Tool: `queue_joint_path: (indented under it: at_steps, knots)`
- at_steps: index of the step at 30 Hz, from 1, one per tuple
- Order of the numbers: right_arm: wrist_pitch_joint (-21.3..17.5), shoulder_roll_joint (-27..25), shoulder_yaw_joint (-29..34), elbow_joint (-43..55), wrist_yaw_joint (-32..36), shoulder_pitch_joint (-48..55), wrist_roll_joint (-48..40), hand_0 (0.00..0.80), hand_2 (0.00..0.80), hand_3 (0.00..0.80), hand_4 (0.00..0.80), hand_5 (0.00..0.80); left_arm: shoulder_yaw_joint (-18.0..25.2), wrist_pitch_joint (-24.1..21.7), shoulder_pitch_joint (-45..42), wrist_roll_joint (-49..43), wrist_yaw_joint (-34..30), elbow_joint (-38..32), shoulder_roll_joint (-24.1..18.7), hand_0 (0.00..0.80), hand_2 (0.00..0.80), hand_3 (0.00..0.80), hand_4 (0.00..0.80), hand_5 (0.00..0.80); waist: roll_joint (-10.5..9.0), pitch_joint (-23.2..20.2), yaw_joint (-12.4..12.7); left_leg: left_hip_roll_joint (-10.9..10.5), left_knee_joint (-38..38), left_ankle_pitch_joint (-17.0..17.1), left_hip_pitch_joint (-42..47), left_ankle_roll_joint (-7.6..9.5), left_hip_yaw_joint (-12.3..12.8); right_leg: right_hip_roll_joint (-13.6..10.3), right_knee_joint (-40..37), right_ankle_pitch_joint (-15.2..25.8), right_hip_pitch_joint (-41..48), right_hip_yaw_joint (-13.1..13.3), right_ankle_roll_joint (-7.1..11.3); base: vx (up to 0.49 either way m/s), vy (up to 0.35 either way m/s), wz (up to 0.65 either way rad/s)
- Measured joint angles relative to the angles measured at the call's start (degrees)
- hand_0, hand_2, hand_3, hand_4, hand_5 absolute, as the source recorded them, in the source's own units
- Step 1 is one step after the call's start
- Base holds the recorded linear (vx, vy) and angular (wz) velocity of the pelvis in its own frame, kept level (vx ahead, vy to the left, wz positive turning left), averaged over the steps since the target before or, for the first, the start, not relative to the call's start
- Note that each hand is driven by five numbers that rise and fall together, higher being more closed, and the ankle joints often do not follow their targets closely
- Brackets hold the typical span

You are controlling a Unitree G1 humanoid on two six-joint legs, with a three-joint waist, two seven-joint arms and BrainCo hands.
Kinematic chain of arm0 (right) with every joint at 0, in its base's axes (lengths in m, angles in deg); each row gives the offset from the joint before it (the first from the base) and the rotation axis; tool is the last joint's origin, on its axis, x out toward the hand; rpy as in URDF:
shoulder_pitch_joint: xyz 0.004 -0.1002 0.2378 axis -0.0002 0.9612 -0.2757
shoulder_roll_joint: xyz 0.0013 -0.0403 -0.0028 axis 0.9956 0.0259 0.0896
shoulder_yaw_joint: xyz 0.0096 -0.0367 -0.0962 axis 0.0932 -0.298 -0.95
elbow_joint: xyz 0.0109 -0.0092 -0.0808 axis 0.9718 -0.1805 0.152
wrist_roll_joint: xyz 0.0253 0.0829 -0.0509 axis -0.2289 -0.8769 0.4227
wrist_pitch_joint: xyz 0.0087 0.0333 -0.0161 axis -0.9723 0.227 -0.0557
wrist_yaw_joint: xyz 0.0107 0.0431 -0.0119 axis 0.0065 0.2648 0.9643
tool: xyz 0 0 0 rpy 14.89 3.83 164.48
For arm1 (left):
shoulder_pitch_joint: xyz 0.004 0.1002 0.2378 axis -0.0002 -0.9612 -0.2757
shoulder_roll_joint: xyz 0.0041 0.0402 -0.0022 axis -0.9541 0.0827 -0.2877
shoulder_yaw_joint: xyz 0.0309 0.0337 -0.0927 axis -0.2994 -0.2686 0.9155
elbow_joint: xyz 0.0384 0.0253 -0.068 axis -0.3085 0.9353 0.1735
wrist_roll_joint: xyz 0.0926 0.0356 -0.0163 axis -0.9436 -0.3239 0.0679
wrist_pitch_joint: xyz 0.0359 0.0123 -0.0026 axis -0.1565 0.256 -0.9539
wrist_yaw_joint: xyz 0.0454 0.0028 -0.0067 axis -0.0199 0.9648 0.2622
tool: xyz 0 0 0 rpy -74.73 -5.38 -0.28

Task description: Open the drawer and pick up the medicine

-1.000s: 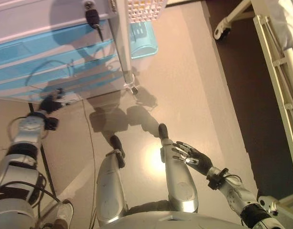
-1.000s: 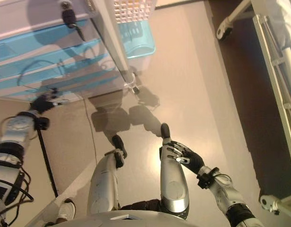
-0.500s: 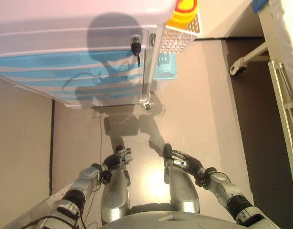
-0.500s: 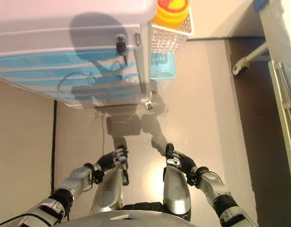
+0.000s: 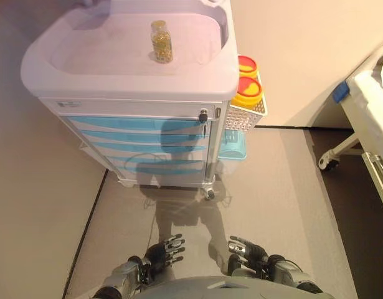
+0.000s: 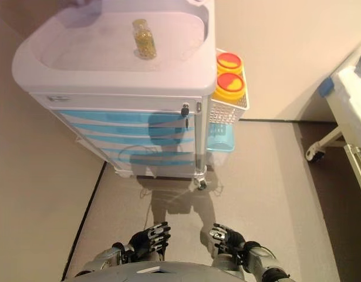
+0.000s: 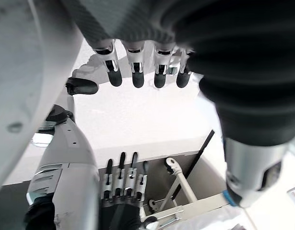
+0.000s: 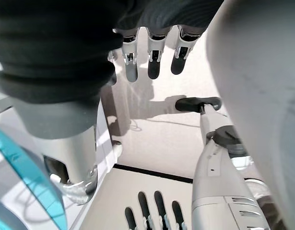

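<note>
One medicine bottle (image 5: 161, 41) stands upright on the cart (image 5: 66, 81) top — alone there. Below it, five blue drawers (image 5: 141, 124), all closed. Two yellow-lidded containers (image 5: 247, 84) sit in the side basket (image 5: 246, 117). Both hands hang low, well apart from the cart — left hand (image 5: 164, 252) and right hand (image 5: 247, 252), fingers straight, holding nothing.

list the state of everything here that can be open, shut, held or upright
cart drawers: all shut
key: in the lock at the cart's top right
medicine bottle: upright on the cart top, not held
yellow containers: lids on, in the side basket
left hand: open, empty, low by the body
right hand: open, empty, low by the body
</note>
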Motion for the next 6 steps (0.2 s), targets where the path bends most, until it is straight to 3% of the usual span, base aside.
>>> queue_joint_path:
  at_steps: [6]
  knots:
    - [0.6, 1.3, 0.6, -2.5, 1.3, -0.2, -0.2, 0.0, 0.0, 0.0, 0.0, 0.0, 0.2, 0.0, -0.2, 0.0, -1.0, 2.2, 0.1, 0.0, 0.0, 0.0, 0.0, 0.0, 0.01, -2.5, 0.0, 0.0, 0.0, 0.0, 1.2, -0.18, 0.2, 0.0, -0.2, 0.0, 1.0, 0.1, 0.02, 0.006, 0.013, -0.01]
